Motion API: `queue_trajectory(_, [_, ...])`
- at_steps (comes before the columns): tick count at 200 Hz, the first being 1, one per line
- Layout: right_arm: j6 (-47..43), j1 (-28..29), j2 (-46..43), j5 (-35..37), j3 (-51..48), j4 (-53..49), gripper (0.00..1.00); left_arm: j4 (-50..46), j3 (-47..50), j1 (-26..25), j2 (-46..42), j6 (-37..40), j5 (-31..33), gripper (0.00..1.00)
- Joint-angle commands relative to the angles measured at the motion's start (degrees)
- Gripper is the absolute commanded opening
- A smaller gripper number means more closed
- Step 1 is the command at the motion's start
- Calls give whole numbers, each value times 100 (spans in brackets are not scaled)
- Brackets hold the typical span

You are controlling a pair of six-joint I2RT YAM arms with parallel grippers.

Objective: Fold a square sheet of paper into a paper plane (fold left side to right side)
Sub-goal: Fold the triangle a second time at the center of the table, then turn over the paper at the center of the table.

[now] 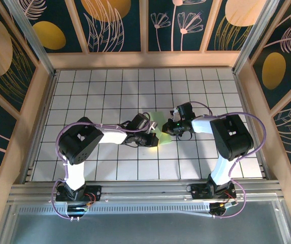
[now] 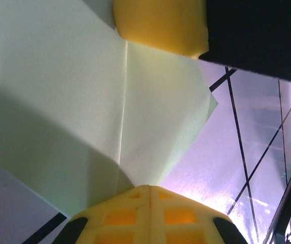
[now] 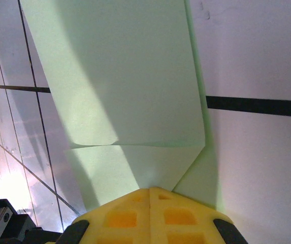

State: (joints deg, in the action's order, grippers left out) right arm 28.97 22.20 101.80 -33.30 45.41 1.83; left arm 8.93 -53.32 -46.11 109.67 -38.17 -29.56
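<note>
The square sheet of paper lies partly folded on the white tiles between my two grippers, pale green with a crease. In the left wrist view the paper shows a straight centre crease running up from my left gripper, whose yellow jaws are shut with their tips down on the sheet. My right gripper sits at the crease's far end. In the right wrist view the paper has a folded flap, and my right gripper is shut with its tips on the flap's edge. From above, the left gripper and right gripper nearly meet.
The white grid-tiled table is ringed by wooden walls and a metal rail at the near edge. Both arms reach inward over the centre, with cables looping off them.
</note>
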Motion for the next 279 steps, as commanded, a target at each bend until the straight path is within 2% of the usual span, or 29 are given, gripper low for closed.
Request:
queue_trajectory(1, [-98,0,393,737,-85,-582,0,-550,251,-132,-57,-23,-183,5])
queue_trajectory(73, [-38,59,242,390,39,-399,0,-363,383,-110,-390,-172,-196,4])
queue_trajectory(110, [89,62,-168,164,221,-205,0,-29,513,319,-915,-381,-431,4])
queue_trajectory(131, [126,37,-469,161,267,-113,0,48,520,583,-1092,-400,-433,12])
queue_trajectory(164, [-41,-136,-993,582,69,-90,25,204,449,904,-1061,-510,-188,32])
queue_trajectory(182, [-175,-301,-1290,893,-124,-84,41,331,289,968,-841,-533,-139,38])
queue_trajectory(220, [-216,-532,-1730,974,-464,94,63,311,-169,964,-258,-420,-137,46])
queue_trajectory(236, [-225,-552,-1801,966,-540,109,69,259,-207,967,-71,-362,-94,47])
queue_trajectory(247, [-242,-550,-1809,936,-580,114,69,274,-445,969,62,-340,-109,46])
queue_trajectory(279, [-312,-563,-1767,707,-645,121,65,333,-666,964,273,-322,-112,34])
